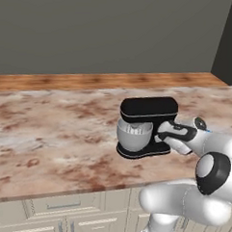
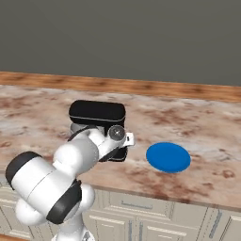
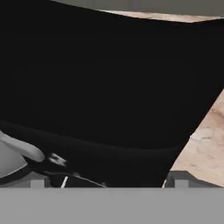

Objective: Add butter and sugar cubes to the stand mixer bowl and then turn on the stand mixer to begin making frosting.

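Switch-on step, judged: gripper (image 1: 161, 136) pressed against the stand mixer (image 1: 148, 110) column.
Finger spread unclear, cannot tell; next, find the knob beside the stand mixer bowl (image 1: 134, 135).

Blue plate (image 2: 168, 157) on marbled counter (image 1: 49, 133) — cream cabinets (image 1: 60, 211) below.

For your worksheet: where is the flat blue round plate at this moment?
In the right base view, the blue plate lies flat on the marbled counter, to the right of the black stand mixer and apart from it, nearer the counter's front edge.
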Robot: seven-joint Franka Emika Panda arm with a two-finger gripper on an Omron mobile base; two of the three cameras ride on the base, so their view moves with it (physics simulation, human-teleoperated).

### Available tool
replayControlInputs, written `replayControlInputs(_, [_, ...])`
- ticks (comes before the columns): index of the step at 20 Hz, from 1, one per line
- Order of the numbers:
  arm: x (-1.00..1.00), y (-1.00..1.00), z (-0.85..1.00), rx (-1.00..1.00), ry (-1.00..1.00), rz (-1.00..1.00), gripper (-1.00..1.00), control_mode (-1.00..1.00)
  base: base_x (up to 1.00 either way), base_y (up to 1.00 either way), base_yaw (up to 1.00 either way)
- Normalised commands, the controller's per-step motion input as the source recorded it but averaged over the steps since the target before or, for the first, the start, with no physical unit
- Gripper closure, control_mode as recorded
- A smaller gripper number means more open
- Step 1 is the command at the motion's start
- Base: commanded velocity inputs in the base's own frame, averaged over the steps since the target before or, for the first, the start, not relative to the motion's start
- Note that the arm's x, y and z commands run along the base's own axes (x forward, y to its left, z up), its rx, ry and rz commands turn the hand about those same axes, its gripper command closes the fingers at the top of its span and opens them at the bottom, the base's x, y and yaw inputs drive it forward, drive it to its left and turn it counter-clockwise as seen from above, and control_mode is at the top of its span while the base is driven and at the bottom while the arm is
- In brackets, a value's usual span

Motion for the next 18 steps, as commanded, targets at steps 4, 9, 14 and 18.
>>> replayControlInputs(4, [0.56,-0.08,-0.12,0.44,0.09,0.06,1.00,-1.00,0.00,0.00,0.00])
replayControlInputs(9, [0.55,-0.34,-0.06,0.43,0.17,0.01,1.00,-1.00,0.00,0.00,0.00])
replayControlInputs(14, [0.07,-0.64,-0.23,0.35,0.27,0.00,1.00,-1.00,0.00,0.00,0.00])
replayControlInputs(18, [0.00,-0.69,-0.29,0.36,0.25,0.00,1.00,-1.00,0.00,0.00,0.00])
